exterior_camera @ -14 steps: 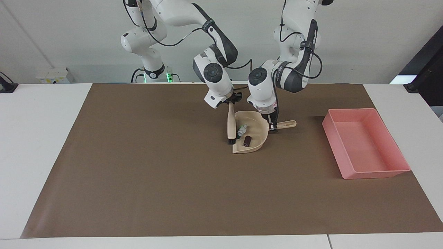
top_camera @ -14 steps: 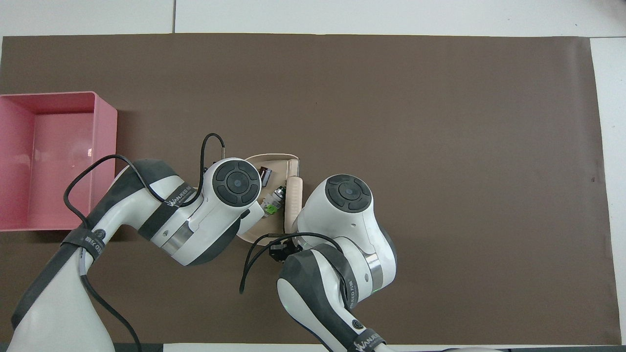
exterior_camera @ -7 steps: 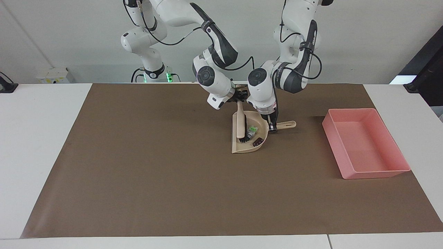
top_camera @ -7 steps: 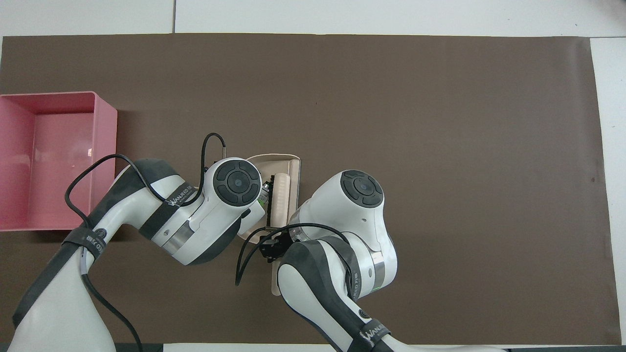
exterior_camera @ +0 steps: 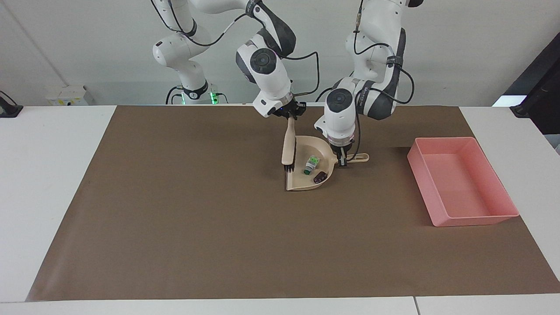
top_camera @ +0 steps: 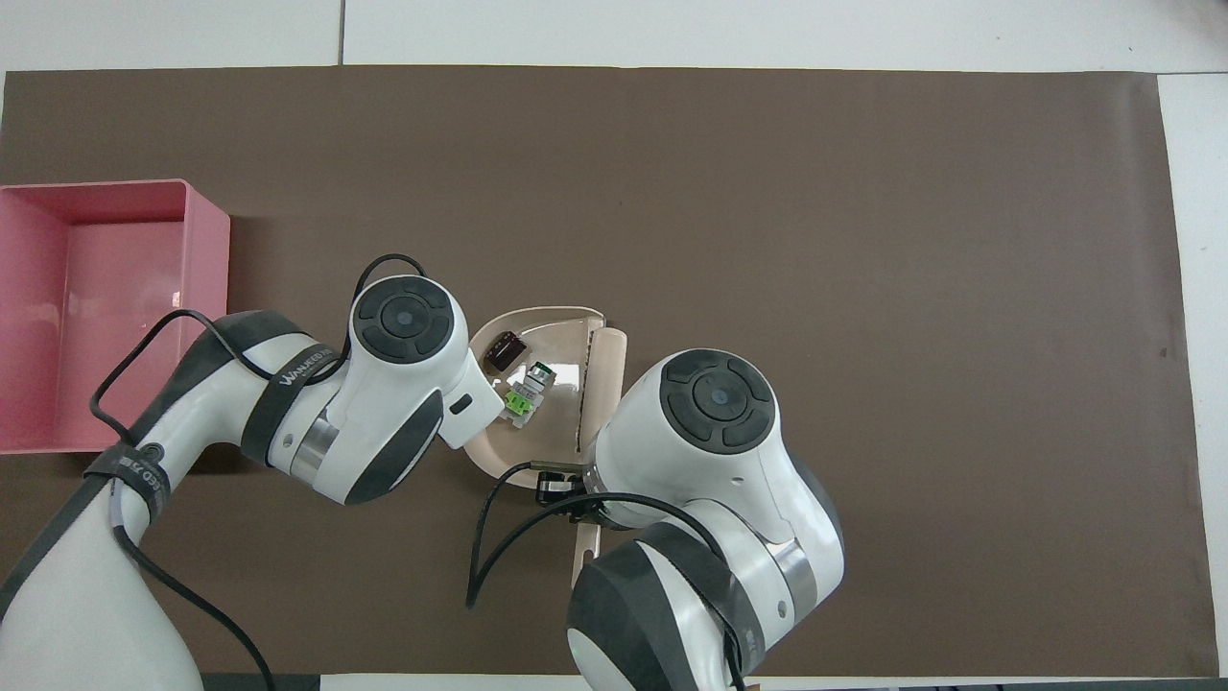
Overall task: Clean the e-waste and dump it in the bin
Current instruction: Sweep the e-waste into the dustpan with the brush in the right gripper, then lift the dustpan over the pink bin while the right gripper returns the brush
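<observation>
The left claw (exterior_camera: 342, 160) is gripping the handle of the beige dustpan (exterior_camera: 308, 181), its fingers closed on the handle where it joins the pan. The dustpan is lying on the brown mat (exterior_camera: 218, 245) around the middle of the tabletop (exterior_camera: 43, 175), somewhat toward the robots' edge, with its open mouth pointing to the right arm's side.

The right claw (exterior_camera: 290, 117) is holding a brush (exterior_camera: 288, 146) by the top of its handle, fingers clamped on it. The brush is hanging down, slightly tilted, with its dark bristles at the dustpan's open mouth on the right arm's side.

Both e-waste parts are lying inside the dustpan. The white block (exterior_camera: 312, 163) with the green tip is sitting in the middle of the pan. The dark cylinder (exterior_camera: 320, 176) is resting just beside it, farther from the pan's mouth and closer to the left arm's side. The two are apart from the bristles.

The pink bin (exterior_camera: 463, 216) is standing on the mat near the tabletop edge at the left arm's end, well apart from the dustpan.
</observation>
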Robot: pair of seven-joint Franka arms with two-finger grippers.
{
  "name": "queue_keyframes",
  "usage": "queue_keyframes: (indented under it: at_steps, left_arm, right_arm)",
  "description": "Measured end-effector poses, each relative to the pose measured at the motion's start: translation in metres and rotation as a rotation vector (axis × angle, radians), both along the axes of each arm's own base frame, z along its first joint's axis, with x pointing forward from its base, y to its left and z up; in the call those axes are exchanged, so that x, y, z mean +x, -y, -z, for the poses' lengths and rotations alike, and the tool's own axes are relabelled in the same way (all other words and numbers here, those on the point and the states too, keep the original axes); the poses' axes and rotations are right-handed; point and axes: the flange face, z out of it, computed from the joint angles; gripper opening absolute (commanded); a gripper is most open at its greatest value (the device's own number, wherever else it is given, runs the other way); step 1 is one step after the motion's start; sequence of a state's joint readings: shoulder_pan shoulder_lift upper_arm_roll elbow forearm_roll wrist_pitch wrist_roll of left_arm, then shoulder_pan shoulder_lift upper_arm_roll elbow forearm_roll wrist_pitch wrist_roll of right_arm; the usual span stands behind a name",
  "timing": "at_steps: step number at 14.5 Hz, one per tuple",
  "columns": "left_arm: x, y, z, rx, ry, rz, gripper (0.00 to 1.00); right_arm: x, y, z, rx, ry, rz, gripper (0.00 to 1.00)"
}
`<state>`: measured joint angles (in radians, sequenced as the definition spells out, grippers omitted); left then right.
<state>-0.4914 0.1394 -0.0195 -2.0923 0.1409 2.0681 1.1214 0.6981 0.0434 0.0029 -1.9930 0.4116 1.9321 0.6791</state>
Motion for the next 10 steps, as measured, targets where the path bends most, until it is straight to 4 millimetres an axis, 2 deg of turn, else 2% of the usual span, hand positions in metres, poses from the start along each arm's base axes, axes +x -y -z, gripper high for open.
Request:
queue_keyframes:
  at_steps: [2, 4, 7, 10]
  left_arm:
    - [0.016, -0.026, -0.012, -0.075, -0.022, -0.008, 0.0]
    - [0.029, -0.056, -0.028, -0.152, -0.027, -0.006, 0.0]
    - [0.051, -0.115, -0.052, -0.244, -0.037, -0.003, 0.0]
    - [0.075, -0.186, -0.093, -0.3, -0.037, -0.01, 0.0]
  right_arm:
    - [0.003, 0.028, -0.018, -0.064, 0.005, -0.013, 0.0]
    - [0.019, 0.075, -0.037, -0.13, 0.015, 0.007, 0.0]
    - [0.048, 0.177, -0.061, -0.173, 0.016, -0.003, 0.0]
    - [0.069, 0.286, -0.063, -0.19, 0.004, -0.031, 0.0]
